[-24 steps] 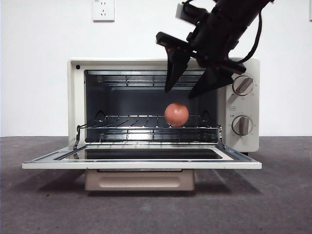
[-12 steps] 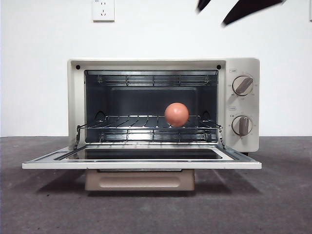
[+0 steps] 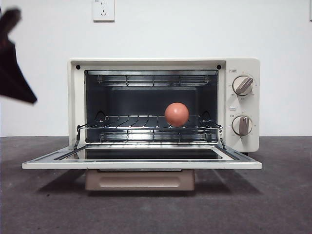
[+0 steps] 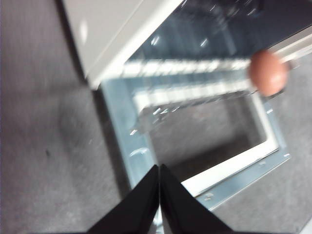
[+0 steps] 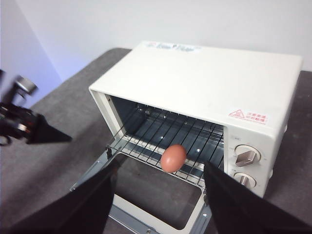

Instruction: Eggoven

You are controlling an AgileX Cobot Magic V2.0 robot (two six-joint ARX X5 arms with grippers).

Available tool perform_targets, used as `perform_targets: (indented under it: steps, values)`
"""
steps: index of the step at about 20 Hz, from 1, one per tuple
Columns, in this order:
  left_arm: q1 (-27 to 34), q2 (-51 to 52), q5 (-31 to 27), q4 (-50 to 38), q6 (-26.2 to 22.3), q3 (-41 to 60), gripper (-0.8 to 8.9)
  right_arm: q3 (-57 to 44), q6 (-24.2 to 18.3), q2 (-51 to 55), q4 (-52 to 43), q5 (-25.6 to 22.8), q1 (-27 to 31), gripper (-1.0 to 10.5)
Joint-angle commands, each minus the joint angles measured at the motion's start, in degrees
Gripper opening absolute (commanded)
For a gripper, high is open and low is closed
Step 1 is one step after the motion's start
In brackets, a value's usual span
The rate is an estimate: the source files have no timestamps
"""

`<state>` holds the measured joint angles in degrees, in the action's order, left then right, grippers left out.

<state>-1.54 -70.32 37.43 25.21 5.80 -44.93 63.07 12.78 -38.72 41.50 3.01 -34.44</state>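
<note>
The cream toaster oven stands with its glass door folded down flat. The reddish-brown egg rests on the wire rack, right of the middle, touched by nothing. My right gripper is open and empty, high above and in front of the oven, looking down on the egg. My left gripper is shut and empty, above the door's left front part, with the egg far off. A blurred dark part of the left arm shows at the left edge.
Two knobs sit on the oven's right panel. The beige handle hangs under the open door. The oven stands on a grey cloth. A wall socket is above. The left arm shows in the right wrist view.
The open right gripper rose from just above the egg and left the front view at the top. The left arm has come in at the left edge. The egg has not moved.
</note>
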Motion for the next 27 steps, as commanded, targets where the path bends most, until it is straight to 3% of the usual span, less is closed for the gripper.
perform_targets:
  steps: [1, 5, 8, 17, 21, 24, 27]
  values:
    - [0.24, -5.22, 0.52, -3.63, 0.48, 1.27, 0.06, 0.79, -0.11, 0.61, 0.33, -0.02, -0.42, 2.9]
    - [0.24, -14.53, 0.79, -8.17, 0.79, 2.62, 0.06, 0.79, 0.20, 1.51, 2.47, -0.04, -0.42, 2.9]
    - [-0.11, -19.78, 5.27, -11.58, 1.36, 2.62, 0.06, 0.79, 0.28, 1.49, 2.32, -0.09, -0.42, 2.9]
    - [-1.53, -28.61, 9.79, -15.41, 1.16, 2.64, 0.06, 0.79, 0.63, 1.40, 2.10, -1.68, -0.42, 2.9]
    - [-1.05, -28.57, 18.78, -16.37, 1.46, 2.60, 0.06, 0.79, 0.61, 1.38, 2.25, -2.01, -0.42, 2.9]
    - [-0.55, -28.46, 26.21, -19.87, 4.48, 2.58, 0.06, 0.79, 0.63, 1.36, 2.27, -2.19, -0.42, 2.9]
    - [0.26, -27.32, 28.65, -22.32, 6.64, 2.56, 0.06, 0.79, 0.68, 1.36, 2.58, -3.04, -0.42, 2.9]
